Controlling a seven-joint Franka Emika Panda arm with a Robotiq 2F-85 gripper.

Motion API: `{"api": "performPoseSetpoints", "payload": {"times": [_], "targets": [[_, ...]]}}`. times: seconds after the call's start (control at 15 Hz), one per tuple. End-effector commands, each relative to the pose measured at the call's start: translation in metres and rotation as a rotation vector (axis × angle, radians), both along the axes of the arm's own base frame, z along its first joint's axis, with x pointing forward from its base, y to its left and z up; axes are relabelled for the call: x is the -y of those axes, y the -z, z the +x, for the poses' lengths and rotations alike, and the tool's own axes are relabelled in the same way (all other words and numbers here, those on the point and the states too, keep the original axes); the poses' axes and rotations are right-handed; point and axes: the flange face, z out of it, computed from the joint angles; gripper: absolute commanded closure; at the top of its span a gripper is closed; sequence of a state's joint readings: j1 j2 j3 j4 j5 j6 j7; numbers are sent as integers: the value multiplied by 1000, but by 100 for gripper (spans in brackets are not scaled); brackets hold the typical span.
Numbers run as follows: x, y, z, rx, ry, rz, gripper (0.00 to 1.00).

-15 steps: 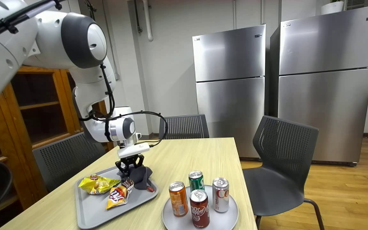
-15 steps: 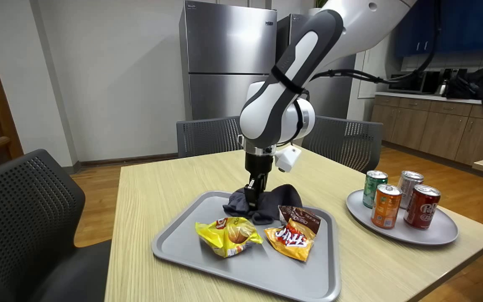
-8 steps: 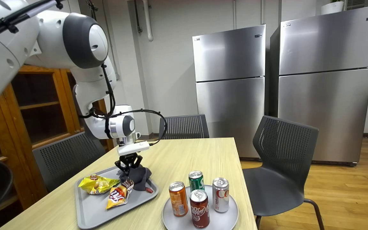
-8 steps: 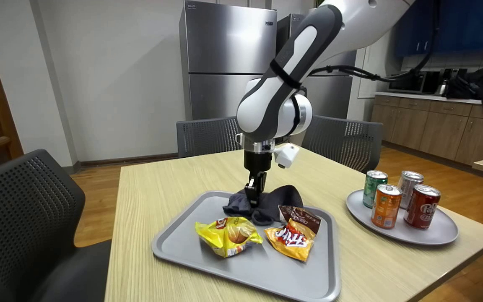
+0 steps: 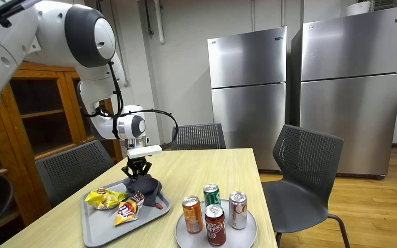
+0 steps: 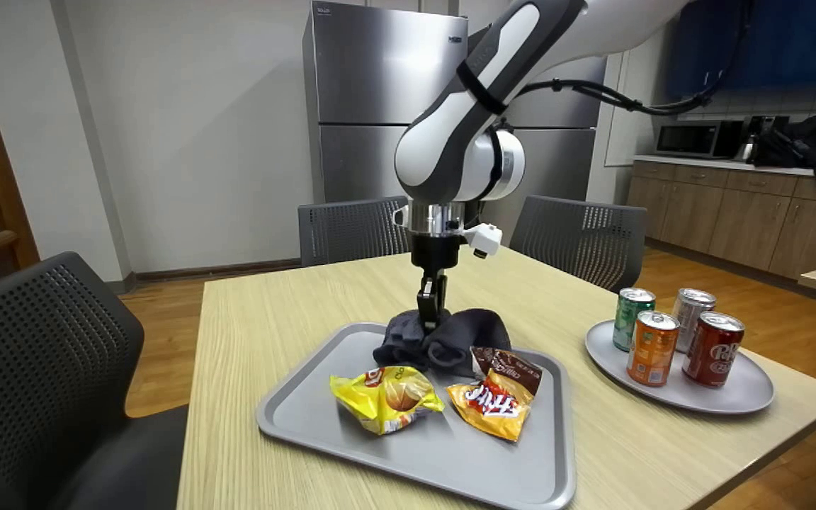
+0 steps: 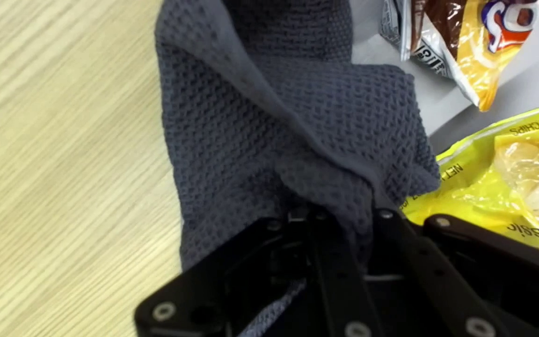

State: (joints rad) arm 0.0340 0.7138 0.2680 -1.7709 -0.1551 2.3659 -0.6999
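Observation:
A dark grey-blue waffle-weave cloth [image 7: 222,121] lies bunched at the back of a grey tray [image 6: 422,464]. My gripper [image 6: 431,324] points straight down over it, its fingers closed on a fold of the fabric. In the wrist view, that fold runs up between the fingertips of the gripper [image 7: 346,222]. The pinched part of the cloth [image 5: 145,186] is pulled upward, while much of the rest still lies on the tray. A yellow chip bag [image 6: 387,400] and an orange Fritos bag [image 6: 494,409] with a brown packet [image 6: 511,367] lie in front of it.
A small red item [image 5: 159,206] pokes out beside the cloth. Several soda cans, among them an orange can [image 5: 192,214] and a Dr Pepper can [image 5: 215,224], stand on a round grey plate [image 5: 232,241]. Dark chairs [image 5: 303,193] surround the wooden table [image 6: 252,340].
The jaws have closed further onto the cloth. The gripper has since risen, and the pinched part of the cloth has come up with it. Bags, tray and cans have stayed put.

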Motion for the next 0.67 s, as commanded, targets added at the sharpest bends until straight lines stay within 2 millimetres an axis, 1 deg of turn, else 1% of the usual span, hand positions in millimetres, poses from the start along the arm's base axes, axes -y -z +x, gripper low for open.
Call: {"api": "performPoseSetpoints", "payload": {"times": [0.0, 0.27, 0.6], "targets": [[7, -38, 4, -4, -38, 3, 97], [21, -65, 13, 31, -19, -18, 97], [51, -90, 29, 74, 38, -47, 97]]}}
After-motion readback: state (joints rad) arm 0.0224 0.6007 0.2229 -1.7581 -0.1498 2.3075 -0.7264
